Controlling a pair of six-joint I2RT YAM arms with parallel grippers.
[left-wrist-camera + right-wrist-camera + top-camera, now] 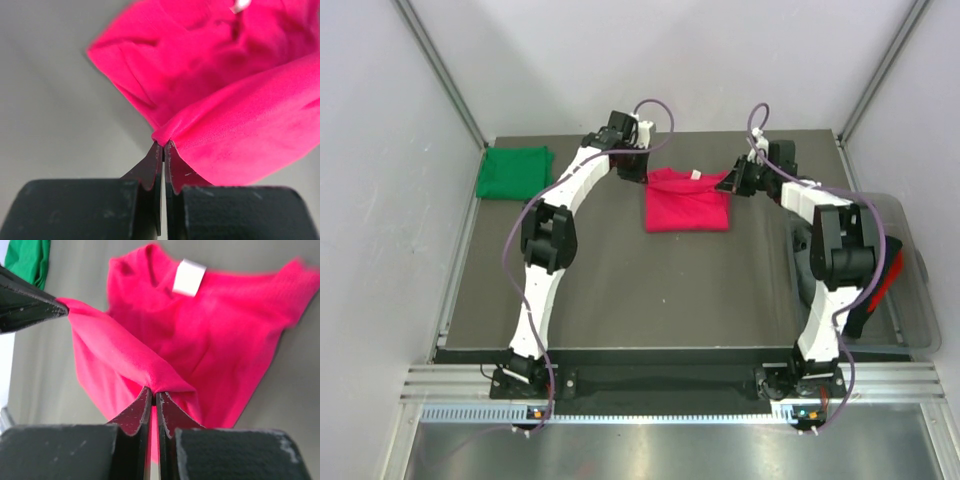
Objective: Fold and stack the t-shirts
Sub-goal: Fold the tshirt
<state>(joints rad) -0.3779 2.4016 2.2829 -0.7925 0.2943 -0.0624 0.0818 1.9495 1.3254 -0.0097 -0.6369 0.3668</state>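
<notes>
Dark grey counter (620, 290), enclosed by pale wall panels.

Item 1: crimson-pink t-shirt (686, 205), partly folded, near the middle of the counter's far edge. Its white neck label (189, 277) faces up.
- Left pincer (164, 145): clenched on a pinch of pink cloth at the shirt's far left.
- Right pincer (152, 390): clenched on pink cloth at the shirt's far right.
- A raised band of the fabric runs between the two pincers.

Item 2: emerald green t-shirt (514, 172), folded flat in the far left corner, well apart from the pink one.

Item 3: clear bin (910, 290), just beside the counter's right edge.
</notes>
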